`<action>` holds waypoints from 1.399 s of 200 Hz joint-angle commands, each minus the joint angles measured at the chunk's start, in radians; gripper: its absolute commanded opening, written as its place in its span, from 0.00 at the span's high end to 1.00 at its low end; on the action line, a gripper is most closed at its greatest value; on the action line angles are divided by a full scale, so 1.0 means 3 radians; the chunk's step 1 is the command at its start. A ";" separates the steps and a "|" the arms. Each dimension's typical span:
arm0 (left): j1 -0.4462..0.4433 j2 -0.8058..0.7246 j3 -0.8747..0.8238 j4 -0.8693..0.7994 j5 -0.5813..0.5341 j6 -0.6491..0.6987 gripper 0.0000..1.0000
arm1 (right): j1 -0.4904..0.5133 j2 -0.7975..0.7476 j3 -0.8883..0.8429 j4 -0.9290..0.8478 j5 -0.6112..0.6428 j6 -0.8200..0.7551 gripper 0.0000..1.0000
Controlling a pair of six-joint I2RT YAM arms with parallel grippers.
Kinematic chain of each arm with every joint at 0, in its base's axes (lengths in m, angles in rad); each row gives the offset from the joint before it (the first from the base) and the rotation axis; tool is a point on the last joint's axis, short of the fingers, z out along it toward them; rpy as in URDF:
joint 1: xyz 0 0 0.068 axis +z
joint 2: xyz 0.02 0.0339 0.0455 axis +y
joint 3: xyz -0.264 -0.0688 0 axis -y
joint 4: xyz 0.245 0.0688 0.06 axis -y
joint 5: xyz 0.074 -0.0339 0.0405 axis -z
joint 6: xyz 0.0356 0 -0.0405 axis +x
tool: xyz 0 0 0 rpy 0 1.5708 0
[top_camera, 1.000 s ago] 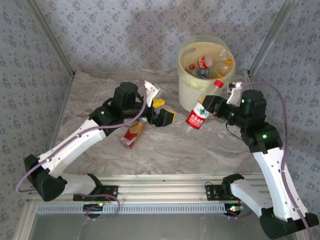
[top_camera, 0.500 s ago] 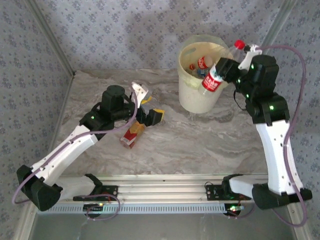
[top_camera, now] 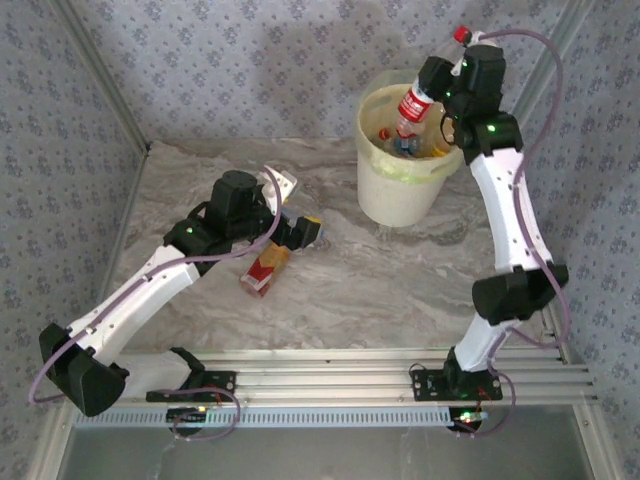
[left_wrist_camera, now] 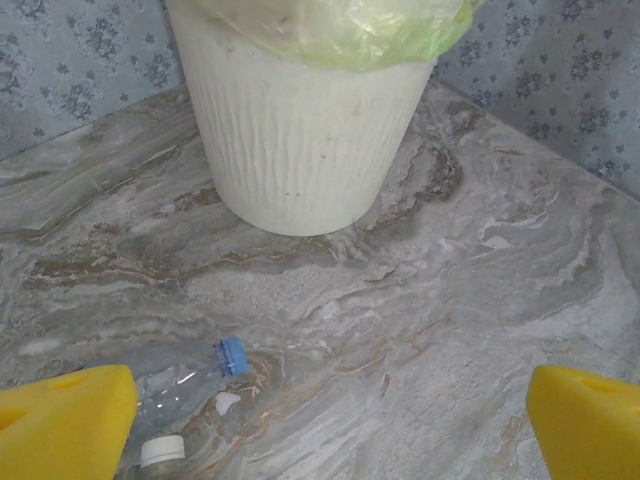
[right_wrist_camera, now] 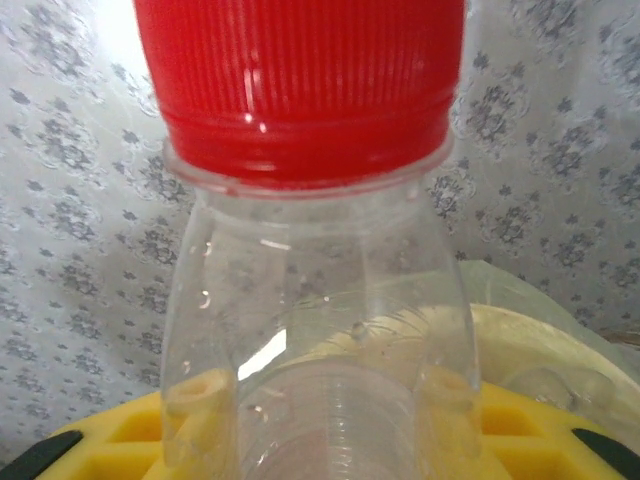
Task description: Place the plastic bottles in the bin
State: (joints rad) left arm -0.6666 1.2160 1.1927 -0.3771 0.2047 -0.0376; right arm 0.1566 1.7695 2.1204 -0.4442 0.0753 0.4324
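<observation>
The right gripper point(top_camera: 437, 78) is closed on a clear red-capped bottle point(top_camera: 414, 102) and grips its upper body between the yellow pads point(right_wrist_camera: 100, 440). The bottle is tilted: its base is above the mouth of the bin point(top_camera: 400, 190), and its cap leans out past the far rim. The risk is in the release. On such a slant the bottle may strike the rim or the loose bag point(left_wrist_camera: 340, 30) and tumble outside (behind the bin, I judge, an arm reaches badly). The bottles already lying inside could also bounce it.

The left gripper point(top_camera: 300, 215) hangs wide open and empty, well above the table. It is near a clear bottle with a blue cap point(left_wrist_camera: 180, 385) and an orange-labelled bottle point(top_camera: 265, 268). A fast descent may push them away instead of catching one.

The table point(top_camera: 350, 290) has a smooth grey marble-patterned top — round bottles probably roll easily on it. Walls with a blue-grey flower pattern point(top_camera: 250, 60) close the space on three sides.
</observation>
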 commanded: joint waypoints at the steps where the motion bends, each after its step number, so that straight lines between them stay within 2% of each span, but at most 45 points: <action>1: 0.0018 0.0037 0.0144 -0.0067 -0.0023 -0.0039 0.00 | 0.0014 0.0377 0.0427 0.0047 0.0051 0.0013 0.57; 36: 0.0053 0.0072 0.0160 -0.0093 -0.0053 -0.0042 0.00 | 0.0061 0.0881 0.0894 -0.0141 0.0054 0.0069 0.57; 89: 0.0092 0.0124 0.0184 -0.0134 -0.0018 -0.0059 0.00 | 0.0066 0.1090 0.0749 -0.0160 -0.0162 0.0263 0.55; 151: 0.0100 0.0119 0.0197 -0.0153 -0.0002 -0.0083 0.01 | 0.0010 0.1102 0.0825 -0.0328 -0.0251 0.0346 0.29; 200: 0.0109 0.0117 0.0202 -0.0154 0.0016 -0.0124 0.01 | -0.0026 0.0857 0.0870 -0.0507 -0.0252 0.0245 0.20; 236: 0.0118 0.0139 0.0207 -0.0159 0.0025 -0.0143 0.00 | -0.0055 0.0583 0.0817 -0.0715 -0.0276 0.0136 0.19; 258: 0.0123 0.0144 0.0212 -0.0165 0.0025 -0.0140 0.00 | -0.0042 0.0275 0.0544 -0.0717 -0.0353 0.0048 0.17; 280: 0.0129 0.0155 0.0207 -0.0168 0.0014 -0.0126 0.00 | -0.0025 -0.0163 -0.0001 -0.0622 -0.0558 -0.0002 0.14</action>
State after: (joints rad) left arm -0.6365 1.2533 1.2167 -0.4202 0.1940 -0.0719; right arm 0.1452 1.8679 2.2360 -0.6300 -0.0223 0.4732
